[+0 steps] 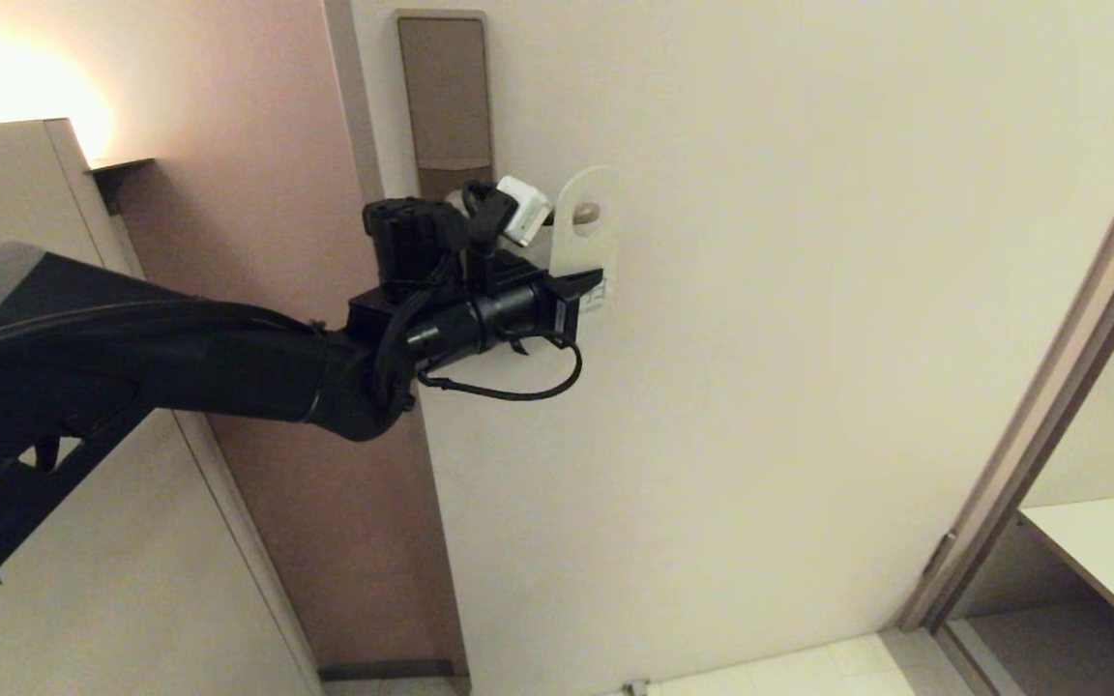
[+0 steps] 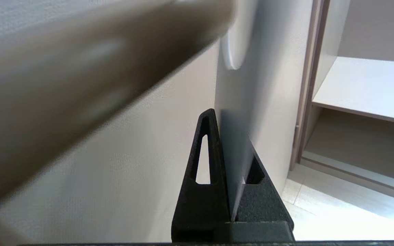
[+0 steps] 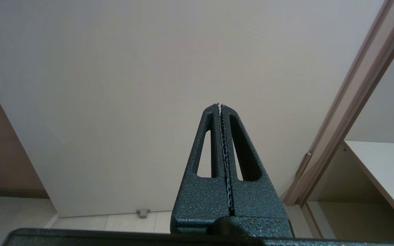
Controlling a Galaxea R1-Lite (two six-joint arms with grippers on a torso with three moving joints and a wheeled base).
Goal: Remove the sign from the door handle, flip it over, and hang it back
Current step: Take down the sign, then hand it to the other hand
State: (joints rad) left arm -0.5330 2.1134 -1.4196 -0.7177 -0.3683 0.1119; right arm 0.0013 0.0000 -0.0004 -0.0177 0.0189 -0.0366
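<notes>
- Left claw (image 1: 584,286) clenched on the lower part of the sign (image 1: 584,230), one finger on each face, as the left wrist view shows with the card edge-on between the two fingers (image 2: 204,164).
- Grip set low on the card, probably so that the oval hole at the top stays free to slide along the lever.
- Sign showing its white face, held at an angle to the door (image 1: 808,338), hole threaded over the door handle (image 1: 584,212), whose rounded end pokes through.
- Seen from the left wrist, a blurred grey bar crossing close over the lens: likely the door handle (image 2: 91,89) itself, with the card's rounded top just past its end.
- Whether the card is about to come off or has just gone back on, cannot tell; either way, a sideways pull to the right along the lever looks like the only clear path off.
- Tall backplate (image 1: 445,97) above and left of the claw, near the door's left edge.
- Right claw (image 3: 220,106) closed on nothing, out of the head view, idle and pointing at the bare door lower down, near the floor.
</notes>
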